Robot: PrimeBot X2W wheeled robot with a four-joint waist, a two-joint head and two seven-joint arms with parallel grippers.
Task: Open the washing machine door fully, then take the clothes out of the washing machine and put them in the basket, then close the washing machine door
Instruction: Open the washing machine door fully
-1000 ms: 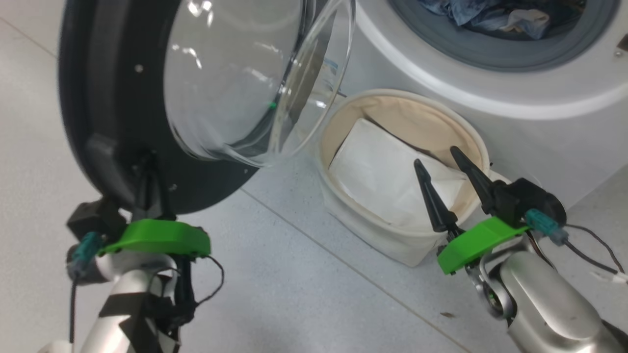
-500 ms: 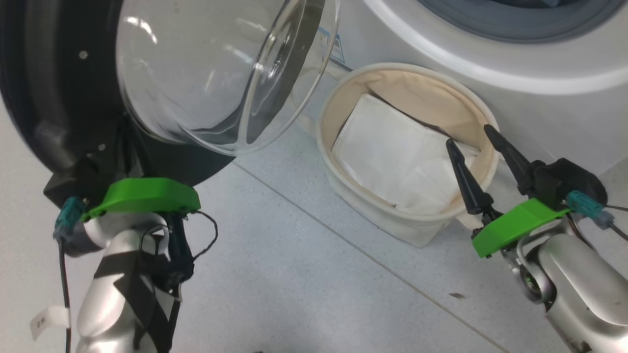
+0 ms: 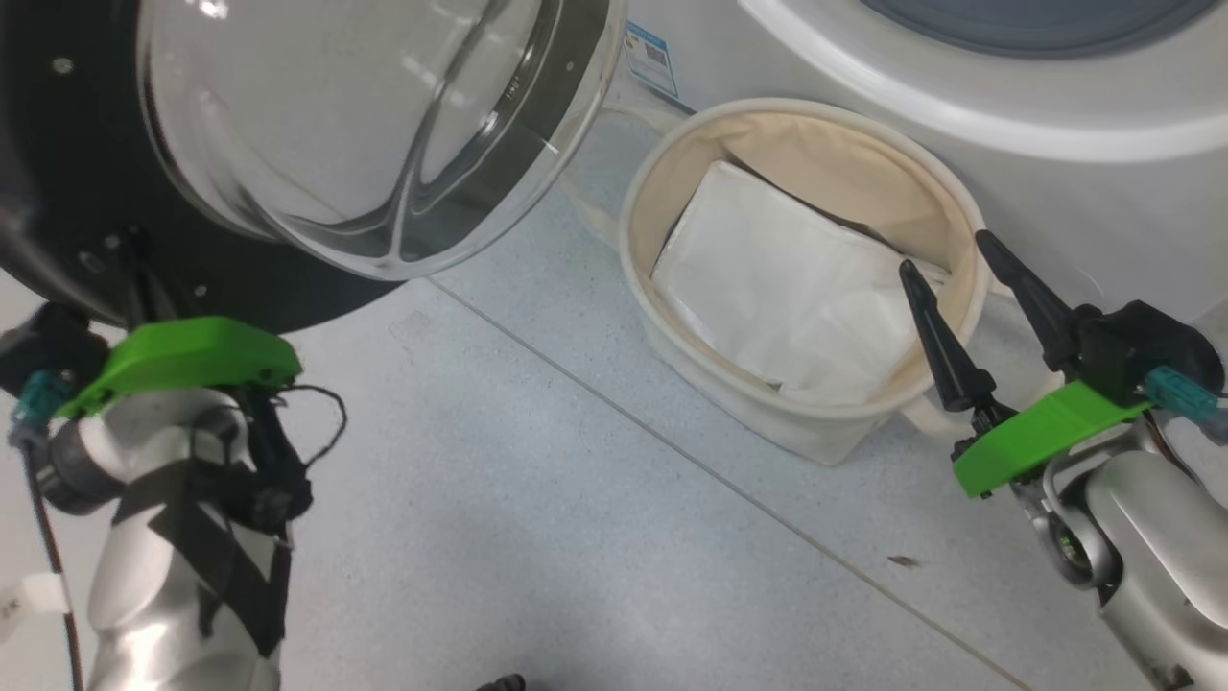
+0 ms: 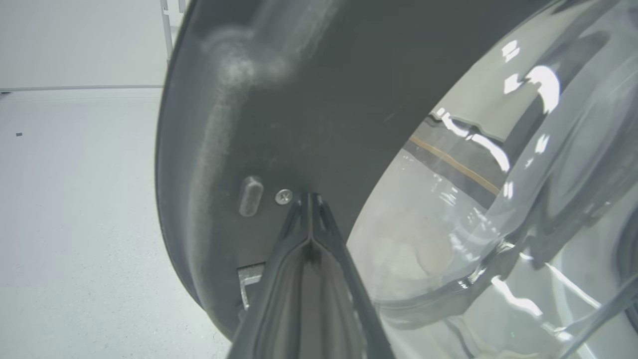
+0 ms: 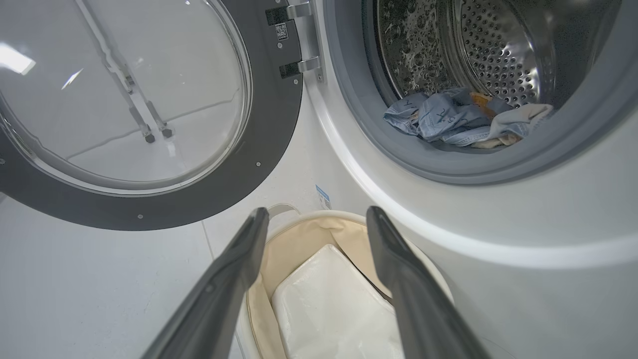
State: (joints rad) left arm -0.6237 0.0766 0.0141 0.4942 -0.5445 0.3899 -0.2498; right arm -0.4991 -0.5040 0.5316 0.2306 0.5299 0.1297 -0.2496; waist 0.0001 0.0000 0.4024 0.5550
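The washing machine door (image 3: 58, 192) stands swung open at the upper left, its clear window (image 3: 365, 125) bulging toward me. My left gripper (image 4: 308, 199) is shut, its tips touching the door's dark inner rim (image 4: 324, 99) beside a screw. My right gripper (image 3: 945, 253) hangs open and holds nothing, above the right rim of the cream basket (image 3: 825, 163). In the right wrist view the blue and cream clothes (image 5: 448, 119) lie in the steel drum (image 5: 498, 50) of the white washing machine (image 5: 498, 299), above the basket (image 5: 299, 244).
A plain white flat sheet (image 3: 787, 288) lies in the basket. A small printed label (image 3: 648, 58) is on the machine front. The door's hinge (image 5: 294, 40) sits left of the grey gasket. Pale floor with a seam (image 3: 672, 451) spreads in front.
The head camera has shifted and the drum opening has left its top edge. The door has swung further left with my left gripper against it. My right gripper has moved right across the basket.
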